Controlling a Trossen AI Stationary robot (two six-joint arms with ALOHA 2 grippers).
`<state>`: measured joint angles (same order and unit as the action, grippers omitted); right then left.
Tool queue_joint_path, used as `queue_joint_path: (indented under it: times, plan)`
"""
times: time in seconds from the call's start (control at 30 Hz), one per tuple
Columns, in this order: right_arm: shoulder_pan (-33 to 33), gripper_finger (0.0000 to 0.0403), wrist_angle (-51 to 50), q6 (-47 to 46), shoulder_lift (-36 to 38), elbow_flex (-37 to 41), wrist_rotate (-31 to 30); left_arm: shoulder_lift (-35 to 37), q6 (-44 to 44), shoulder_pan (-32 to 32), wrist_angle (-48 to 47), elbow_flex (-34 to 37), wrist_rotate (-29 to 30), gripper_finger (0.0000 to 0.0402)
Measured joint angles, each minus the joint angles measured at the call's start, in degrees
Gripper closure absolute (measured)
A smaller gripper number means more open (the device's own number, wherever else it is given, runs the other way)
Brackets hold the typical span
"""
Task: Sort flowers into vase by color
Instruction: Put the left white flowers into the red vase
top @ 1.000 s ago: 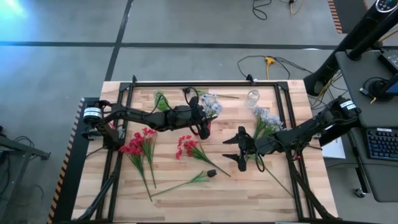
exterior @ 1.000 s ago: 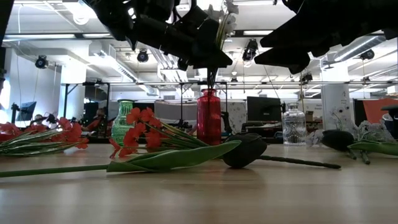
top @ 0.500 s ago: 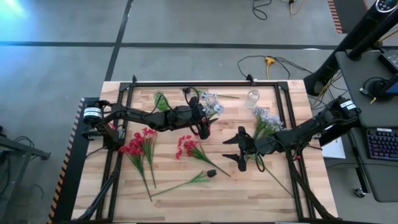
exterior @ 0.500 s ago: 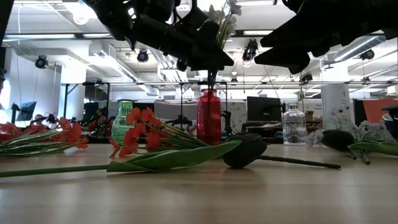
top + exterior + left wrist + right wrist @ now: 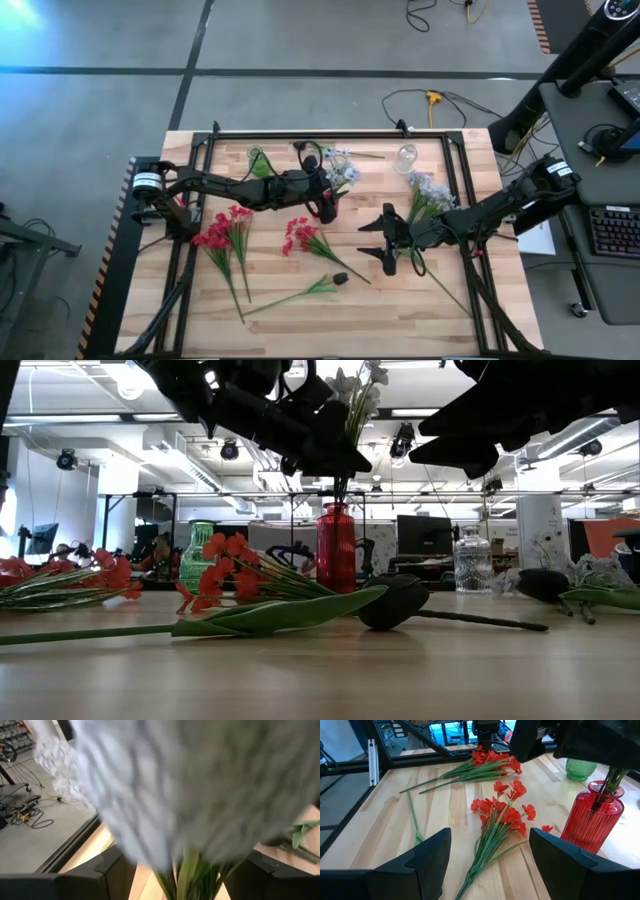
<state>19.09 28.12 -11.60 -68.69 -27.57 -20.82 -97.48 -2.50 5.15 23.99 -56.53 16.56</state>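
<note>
The left end effector (image 5: 327, 205) is opening directly above the red vase (image 5: 592, 816), letting go of the pale blue-white flower (image 5: 340, 170). Its stem now stands in the vase beneath the widening fingers, so a mismatched colour is being placed. The right end effector (image 5: 388, 240) is waiting open and empty, the red flowers (image 5: 502, 810) lying on the desk (image 5: 280, 320) ahead of it.

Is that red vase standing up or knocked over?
Upright. The red vase stands on its base on the table, neck upward, with green stems going down into its mouth.
</note>
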Motion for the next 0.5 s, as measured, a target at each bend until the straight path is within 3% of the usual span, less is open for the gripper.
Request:
queue_joint_path:
  times: [0.5]
  plan:
    - [0.0, 0.0142, -0.4, 0.0, 0.0, 0.0, 0.0, 0.8, 0.7, 0.0, -3.1, 0.0, 0.0, 0.0166]
